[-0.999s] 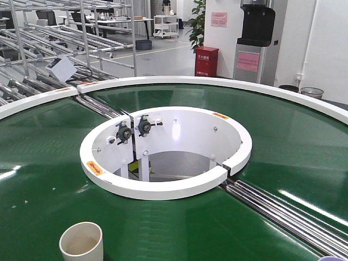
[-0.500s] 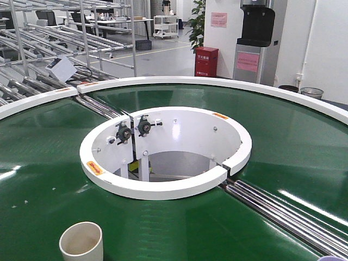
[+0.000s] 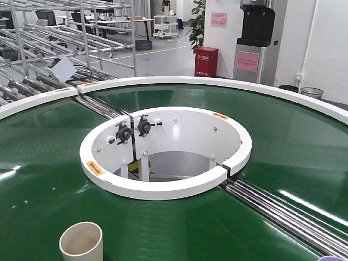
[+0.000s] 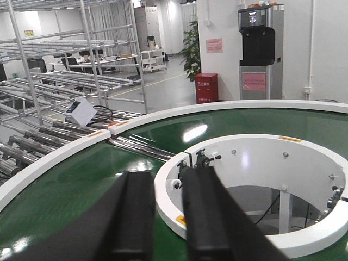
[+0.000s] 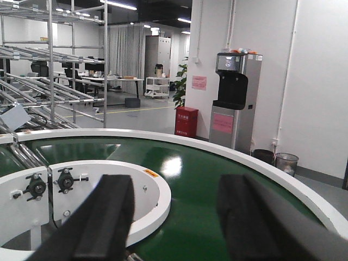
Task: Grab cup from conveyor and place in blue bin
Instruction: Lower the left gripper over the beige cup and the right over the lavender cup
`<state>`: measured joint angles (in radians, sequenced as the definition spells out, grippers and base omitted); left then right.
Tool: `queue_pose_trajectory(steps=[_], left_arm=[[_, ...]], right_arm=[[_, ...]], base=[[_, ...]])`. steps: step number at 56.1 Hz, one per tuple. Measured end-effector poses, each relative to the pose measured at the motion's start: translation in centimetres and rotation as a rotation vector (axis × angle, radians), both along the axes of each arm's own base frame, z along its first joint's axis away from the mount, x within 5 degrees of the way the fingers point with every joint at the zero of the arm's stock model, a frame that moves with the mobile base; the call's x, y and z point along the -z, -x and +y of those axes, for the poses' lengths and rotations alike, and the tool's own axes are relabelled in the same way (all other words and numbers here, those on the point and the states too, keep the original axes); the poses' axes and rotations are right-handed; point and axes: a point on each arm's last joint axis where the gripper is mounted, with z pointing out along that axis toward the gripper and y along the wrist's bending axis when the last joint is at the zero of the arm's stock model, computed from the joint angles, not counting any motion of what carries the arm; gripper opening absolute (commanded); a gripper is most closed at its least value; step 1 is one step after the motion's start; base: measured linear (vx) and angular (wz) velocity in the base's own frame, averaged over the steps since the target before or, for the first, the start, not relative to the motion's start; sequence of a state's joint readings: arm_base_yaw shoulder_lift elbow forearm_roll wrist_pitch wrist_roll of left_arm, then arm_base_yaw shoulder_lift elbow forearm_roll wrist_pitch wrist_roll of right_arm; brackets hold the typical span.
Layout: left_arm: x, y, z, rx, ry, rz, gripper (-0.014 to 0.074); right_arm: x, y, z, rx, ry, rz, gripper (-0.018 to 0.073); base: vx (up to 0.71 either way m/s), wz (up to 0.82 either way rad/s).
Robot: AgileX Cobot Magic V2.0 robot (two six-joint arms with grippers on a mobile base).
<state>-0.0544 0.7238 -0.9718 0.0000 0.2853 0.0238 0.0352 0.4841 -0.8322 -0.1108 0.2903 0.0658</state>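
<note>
I see the beige cup (image 3: pixel 80 242) lower left on the conveyor (image 3: pixel 43 163), unobstructed; steel rollers (image 3: pixel 283 212) lower right. Left gripper (image 4: pixel 167 174) narrowly parted, right gripper (image 5: pixel 176 187) wide; both empty.

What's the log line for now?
cup: upright on conveyor | left gripper: open, empty | right gripper: open, empty | blue bin: not in view

A polished grey floor (image 3: pixel 163 57) runs past steel roller racks (image 3: pixel 60 32) to white walls (image 3: pixel 321 43), where a red cabinet (image 3: pixel 206 61), potted plant (image 3: pixel 197 22), tall water dispenser (image 3: pixel 257 38) and waste bins (image 3: pixel 311 92) stand under ceiling strip lights (image 5: pixel 122 5).
</note>
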Motion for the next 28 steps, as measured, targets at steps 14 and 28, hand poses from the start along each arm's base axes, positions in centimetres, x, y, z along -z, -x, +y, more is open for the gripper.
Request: queue_pose_trajectory(steps=[14,28], left_arm=[[1.3,-0.7,0.0,0.000,-0.007,0.131,0.0405],[5.0,-7.8,-1.0,0.048,0.064,0.520,0.0396]], right_arm=[[0.8,-0.7,0.6,-0.074,-0.061,0.118,0.0569],[1.7,-6.4,1.2,-0.013,-0.104,0.563,0.0556]], base=[[0.00,0.00],[0.00,0.00]])
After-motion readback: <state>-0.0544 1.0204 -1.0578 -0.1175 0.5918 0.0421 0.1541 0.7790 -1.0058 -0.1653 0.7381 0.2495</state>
